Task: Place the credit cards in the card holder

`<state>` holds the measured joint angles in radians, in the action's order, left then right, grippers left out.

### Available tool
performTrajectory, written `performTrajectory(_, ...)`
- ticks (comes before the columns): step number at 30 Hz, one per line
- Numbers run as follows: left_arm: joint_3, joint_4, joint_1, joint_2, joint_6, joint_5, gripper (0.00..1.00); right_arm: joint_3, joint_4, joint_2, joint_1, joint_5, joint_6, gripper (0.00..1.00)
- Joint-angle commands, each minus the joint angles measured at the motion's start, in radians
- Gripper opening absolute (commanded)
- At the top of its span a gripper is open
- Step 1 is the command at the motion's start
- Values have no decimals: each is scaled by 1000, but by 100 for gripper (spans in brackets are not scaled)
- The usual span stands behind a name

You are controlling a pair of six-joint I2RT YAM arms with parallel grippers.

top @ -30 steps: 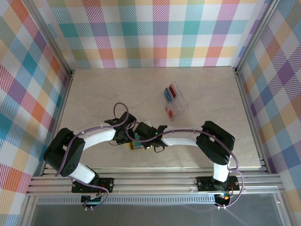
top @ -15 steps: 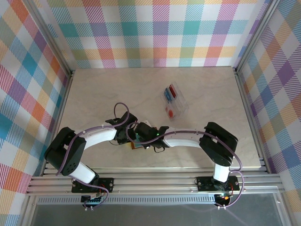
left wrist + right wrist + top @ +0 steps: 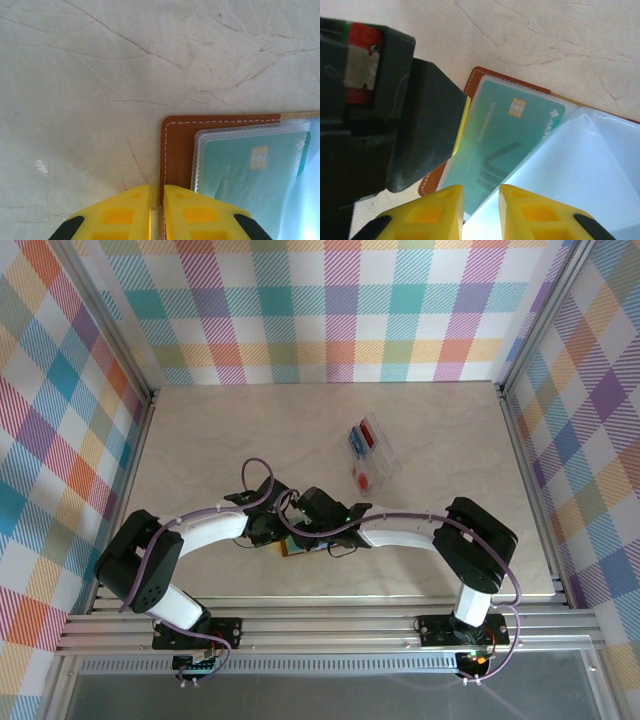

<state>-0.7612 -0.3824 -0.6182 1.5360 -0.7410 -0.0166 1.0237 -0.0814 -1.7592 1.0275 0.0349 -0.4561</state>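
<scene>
My left end effector (image 3: pixel 157 194) pinches card holder (image 3: pixel 177 145) edge; right end effector (image 3: pixel 481 192) parted over pocketed teal card (image 3: pixel 505 135). Red and blue cards (image 3: pixel 366 445) in clear tray (image 3: pixel 388 468) lie beyond, nearer right arm (image 3: pixel 400 532).

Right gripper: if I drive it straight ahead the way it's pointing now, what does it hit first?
Most likely the teal-green card in a clear pocket of the card holder, directly ahead of the right gripper. The pocket's plastic may be touched first; depth is unclear.

Lying flat on the pale veined worktop (image 3: pixel 200 440): an open brown card holder (image 3: pixel 177 150) near the front middle, and well apart behind it to the right, a clear plastic tray (image 3: pixel 368 453).
</scene>
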Motion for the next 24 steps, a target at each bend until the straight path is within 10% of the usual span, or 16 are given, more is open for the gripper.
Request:
performTrajectory(1,35,151,-20,42,-20,-261,15,-4,87,-37,0,-111,-21,29)
performTrajectory(12,83,149,105,-94,-17,-384,19,-2,116,-57,-25,-154,-44,32)
performTrajectory(24,113,-41,211,-301,-22,-278,24,20,124,-95,-38,-192,-54,33)
